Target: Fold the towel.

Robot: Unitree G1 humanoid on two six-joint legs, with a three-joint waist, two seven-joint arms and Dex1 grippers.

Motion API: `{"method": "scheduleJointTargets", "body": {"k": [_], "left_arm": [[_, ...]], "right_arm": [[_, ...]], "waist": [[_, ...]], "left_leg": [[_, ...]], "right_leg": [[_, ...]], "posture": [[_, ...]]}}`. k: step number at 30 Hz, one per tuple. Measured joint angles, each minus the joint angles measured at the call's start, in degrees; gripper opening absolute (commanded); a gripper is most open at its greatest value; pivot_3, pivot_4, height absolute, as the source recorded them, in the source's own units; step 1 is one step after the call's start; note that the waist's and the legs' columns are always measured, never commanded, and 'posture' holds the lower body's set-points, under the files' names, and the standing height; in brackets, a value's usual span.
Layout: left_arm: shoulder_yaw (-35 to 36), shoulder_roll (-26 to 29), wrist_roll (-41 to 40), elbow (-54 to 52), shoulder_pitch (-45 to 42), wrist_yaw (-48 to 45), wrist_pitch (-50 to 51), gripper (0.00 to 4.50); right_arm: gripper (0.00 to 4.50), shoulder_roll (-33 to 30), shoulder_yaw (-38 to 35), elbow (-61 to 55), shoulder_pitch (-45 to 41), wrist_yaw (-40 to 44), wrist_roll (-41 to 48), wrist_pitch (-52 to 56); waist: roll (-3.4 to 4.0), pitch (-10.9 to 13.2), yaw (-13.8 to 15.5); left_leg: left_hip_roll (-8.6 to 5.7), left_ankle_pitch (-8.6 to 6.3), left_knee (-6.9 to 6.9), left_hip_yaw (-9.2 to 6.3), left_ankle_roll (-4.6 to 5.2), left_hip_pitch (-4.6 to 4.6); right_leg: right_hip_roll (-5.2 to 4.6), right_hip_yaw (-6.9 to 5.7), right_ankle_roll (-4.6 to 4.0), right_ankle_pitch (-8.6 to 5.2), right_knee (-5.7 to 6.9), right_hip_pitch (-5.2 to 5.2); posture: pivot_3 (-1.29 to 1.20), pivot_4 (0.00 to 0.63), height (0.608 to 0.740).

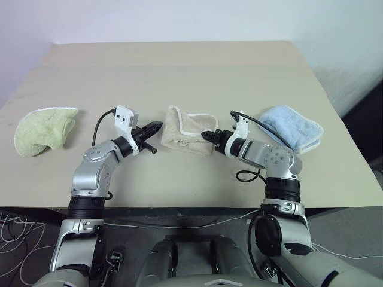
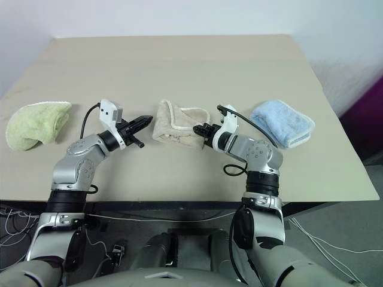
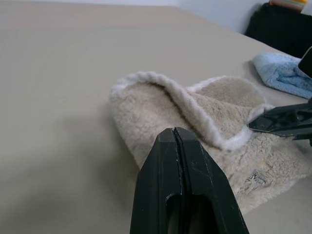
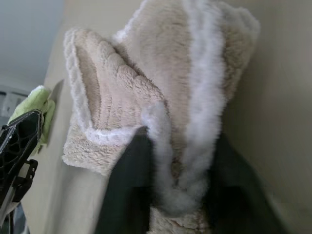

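- The right pincer [image 1: 210,136] is clamped on the towel [image 1: 187,130]: in the right wrist view its two dark fingers [image 4: 127,190] stand on either side of a bunched fold of the white corded edging, pinching it between them
- Out from that grip the towel lies crumpled on the worktop [image 1: 179,72], a beige heap with one flap curled over so the white edge runs across its top (a small embroidered mark shows on the near part in the left wrist view)
- The left pincer [image 1: 154,127] sits on the far side of the towel from the right pincer, just beside the cloth's edge but apart from it, pointing roughly level toward it; its fingers [image 3: 181,185] are pressed together with nothing between them
- Behind the right pincer, past its wrist, a light blue folded towel [image 1: 292,127] rests on the worktop
- Well beyond the left pincer, near the worktop's left edge, lies a light green towel [image 1: 43,129], also bunched up
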Motion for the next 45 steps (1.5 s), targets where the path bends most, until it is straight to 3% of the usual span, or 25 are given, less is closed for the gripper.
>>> {"method": "scheduleJointTargets", "body": {"k": [12,19,24,27,35,44,45], "left_arm": [[-0.9,-0.5,0.0,0.0,-0.1,0.1,-0.1,0.00],[-0.9,-0.7,0.1,0.0,0.1,0.2,-0.1,0.00],[-2.0,-2.2,0.2,0.4,-0.3,0.1,-0.4,0.00],[-2.7,-2.7,0.2,0.5,-0.8,0.0,-0.4,0.00],[-3.5,-3.9,0.4,0.6,-1.0,-0.1,-0.5,0.00],[-4.9,-4.5,1.0,0.6,-1.0,-0.2,-0.5,0.00],[-4.9,-4.6,1.0,0.6,-1.0,-0.2,-0.5,0.00]], "right_arm": [[0.02,-1.2,-3.6,-6.1,0.1,-2.4,5.8,1.0],[0.02,-15.5,-15.5,-10.3,-8.1,-9.6,10.2,-0.4],[0.02,-20.2,-23.5,-8.7,-8.8,-17.4,11.2,-1.4],[0.02,-20.1,-28.6,-7.7,-7.7,-23.7,12.8,0.3],[0.02,-12.4,-40.5,-8.5,-1.5,-43.6,17.2,2.5],[0.02,-10.7,-40.6,-11.3,-0.4,-50.9,24.4,-0.9],[0.29,-10.7,-40.3,-11.4,-0.3,-51.0,25.5,-1.5]], "waist": [[0.00,0.0,0.1],[0.02,0.0,1.4],[0.02,0.0,1.5],[0.02,0.0,1.4],[0.04,0.0,1.4],[0.05,0.0,1.4],[0.05,0.0,1.4]], "left_leg": [[0.00,0.00,0.00,0.00,0.00,-0.01],[-0.03,-0.01,-0.02,0.00,0.01,-0.04],[-0.02,0.00,-0.02,0.02,0.02,-0.04],[0.01,0.00,-0.03,0.05,0.02,-0.04],[0.00,0.01,-0.02,0.12,0.04,-0.04],[-0.01,0.03,-0.02,0.13,0.07,-0.03],[-0.01,0.03,-0.02,0.13,0.08,-0.03]], "right_leg": [[-0.01,0.00,0.00,0.00,0.00,0.01],[-0.03,-0.01,0.00,0.00,-0.10,0.02],[-0.03,0.01,0.00,0.00,-0.09,0.05],[-0.01,0.04,0.00,0.00,-0.08,0.05],[-0.01,0.08,0.00,0.00,-0.04,0.04],[0.04,0.07,0.00,0.00,-0.04,0.06],[0.04,0.07,0.00,0.00,-0.05,0.07]], "posture": [[0.00,0.150,0.740],[0.00,0.150,0.740],[0.00,0.150,0.740],[0.00,0.150,0.740],[0.00,0.150,0.740],[0.00,0.150,0.740],[0.00,0.150,0.740]]}}
